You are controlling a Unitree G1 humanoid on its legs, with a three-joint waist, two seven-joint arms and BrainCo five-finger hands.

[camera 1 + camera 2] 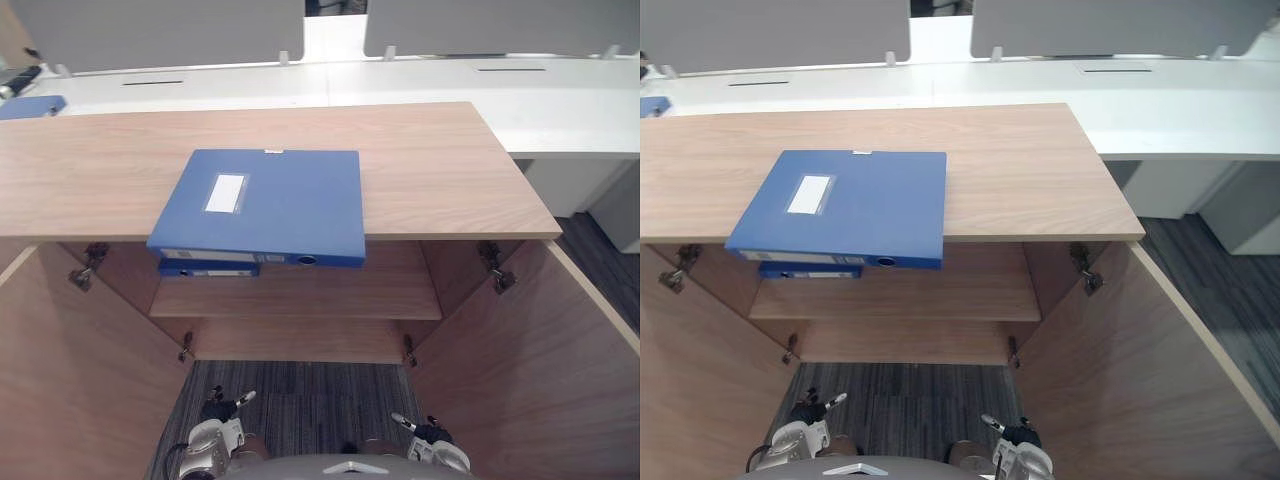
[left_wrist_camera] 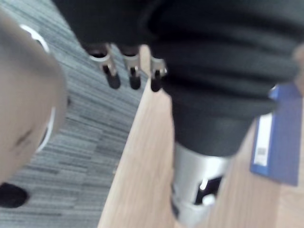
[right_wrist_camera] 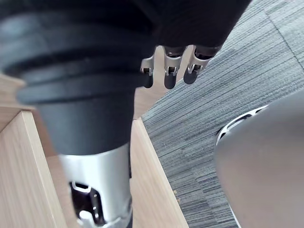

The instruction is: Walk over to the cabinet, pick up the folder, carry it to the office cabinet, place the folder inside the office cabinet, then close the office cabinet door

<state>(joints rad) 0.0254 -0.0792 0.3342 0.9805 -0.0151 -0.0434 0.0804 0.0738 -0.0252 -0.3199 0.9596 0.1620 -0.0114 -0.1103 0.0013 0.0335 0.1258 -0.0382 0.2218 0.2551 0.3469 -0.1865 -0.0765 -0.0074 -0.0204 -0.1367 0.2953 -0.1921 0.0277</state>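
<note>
Blue folder [image 1: 270, 205] lies flat on the cabinet's wooden top [image 1: 440, 170], left of the top's middle. White label [image 1: 225, 193] faces up. Its near edge juts a little past the front lip of the top, spine towards the robot. Neither hand touches it.

Directly below, a second blue folder [image 1: 208, 268] lies flat on the upper shelf [image 1: 330, 290] inside the cabinet, mostly hidden under the overhang of the first. A lower shelf board shows beneath.

Both cabinet doors stand swung out towards the robot: left door [image 1: 70, 370] and right door [image 1: 540, 360], hinges visible at the upper inner corners.

Grey striped carpet [image 1: 300, 390] runs between the doors.

Left hand [image 1: 218, 425] hangs low over the carpet, just inside the left door, well apart from the folder. In its wrist view the fingers [image 2: 130, 66] hang loose and roughly straight, nothing in them.

Right hand [image 1: 435, 445] is likewise low, by the right door. Its fingers [image 3: 168, 66] are relaxed and empty.

Behind the cabinet: a long white desk [image 1: 560, 100] with grey partition panels [image 1: 150, 30] along its far side. A small blue item [image 1: 30, 105] sits at the desk's far left end; what it is, I cannot tell.
</note>
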